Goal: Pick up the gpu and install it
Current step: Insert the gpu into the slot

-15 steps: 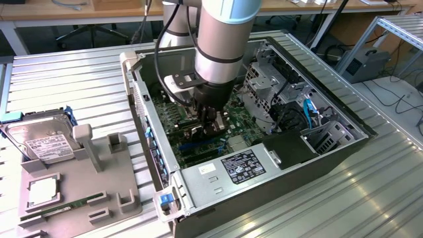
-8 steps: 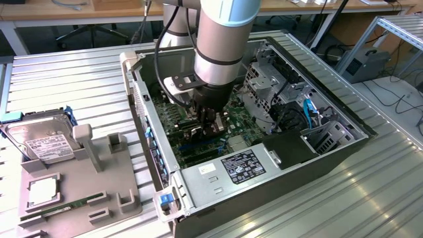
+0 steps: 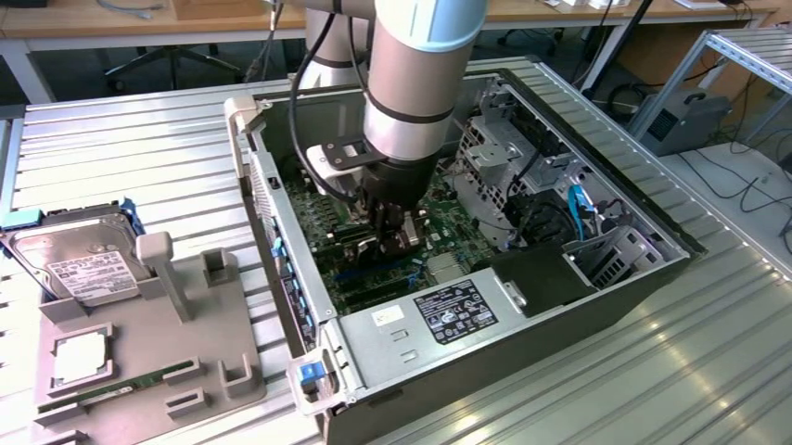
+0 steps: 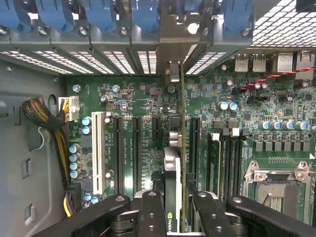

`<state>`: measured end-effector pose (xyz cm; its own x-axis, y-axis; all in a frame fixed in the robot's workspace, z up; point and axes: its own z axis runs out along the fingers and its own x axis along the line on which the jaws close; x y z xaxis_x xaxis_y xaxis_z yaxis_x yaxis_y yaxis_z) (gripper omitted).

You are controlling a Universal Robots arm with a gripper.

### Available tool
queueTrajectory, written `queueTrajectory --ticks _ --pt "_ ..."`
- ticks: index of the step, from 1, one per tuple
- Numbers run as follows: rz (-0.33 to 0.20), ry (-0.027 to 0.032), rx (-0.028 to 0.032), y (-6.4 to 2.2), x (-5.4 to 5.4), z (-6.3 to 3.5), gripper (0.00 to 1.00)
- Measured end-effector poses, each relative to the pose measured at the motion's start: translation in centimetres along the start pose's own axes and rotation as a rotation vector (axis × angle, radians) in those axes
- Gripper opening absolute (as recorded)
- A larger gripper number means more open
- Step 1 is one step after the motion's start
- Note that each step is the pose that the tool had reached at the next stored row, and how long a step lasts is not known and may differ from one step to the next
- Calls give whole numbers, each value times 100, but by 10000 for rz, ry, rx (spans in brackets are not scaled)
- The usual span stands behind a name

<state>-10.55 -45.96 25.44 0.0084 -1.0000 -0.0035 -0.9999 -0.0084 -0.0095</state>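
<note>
My gripper is down inside the open computer case, just above the green motherboard. It is shut on the gpu, which I see edge-on between the two black fingers. The card runs away from the gripper towards the rear wall, in line with the black expansion slots. Its silver end bracket sits close to the rear slot openings. Whether the card's lower edge sits in a slot is hidden.
Blue slot latches line the rear wall. A power supply and a drive cage crowd the case. A cable bundle lies beside the board. Outside the case, a grey fixture carries a hard drive and a RAM stick.
</note>
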Motion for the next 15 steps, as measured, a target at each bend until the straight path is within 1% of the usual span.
queueTrajectory --ticks 10,15 --pt "0 0 1 2 0 31 27" --pt "0 0 0 3 0 31 27"
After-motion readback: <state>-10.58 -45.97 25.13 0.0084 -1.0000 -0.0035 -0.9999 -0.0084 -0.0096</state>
